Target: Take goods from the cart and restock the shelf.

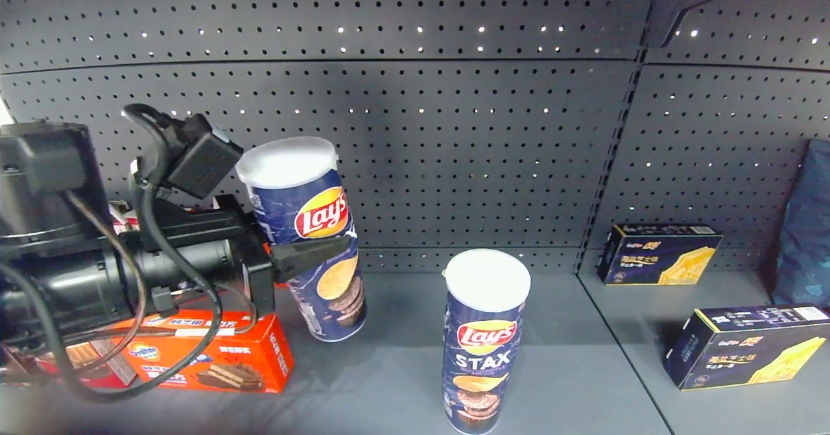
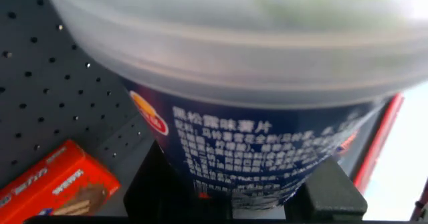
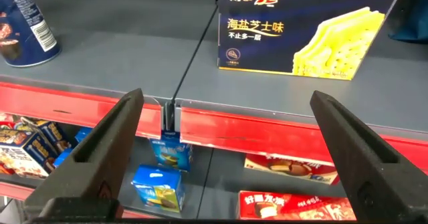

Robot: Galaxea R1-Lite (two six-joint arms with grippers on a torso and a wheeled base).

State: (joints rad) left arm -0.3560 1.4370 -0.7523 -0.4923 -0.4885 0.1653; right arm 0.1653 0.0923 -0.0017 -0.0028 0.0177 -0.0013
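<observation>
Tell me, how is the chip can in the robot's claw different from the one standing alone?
The held can leans sideways; the free can stands straight. The left gripper clamps the held can; nothing touches the free can. The held can is nearer the back wall; the free can sits farther forward. Both are blue with white lids.

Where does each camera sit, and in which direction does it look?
Head view: on the head, looking forward and down at the shelf; the left arm and left hand, holding a tilted can, show.
Left wrist view: on the left wrist, looking along the left hand at the can close up.
Right wrist view: on the right wrist, facing the front of the shelf; the open right hand frames it.
Shared: head and left wrist views both show the can and the orange box.
</observation>
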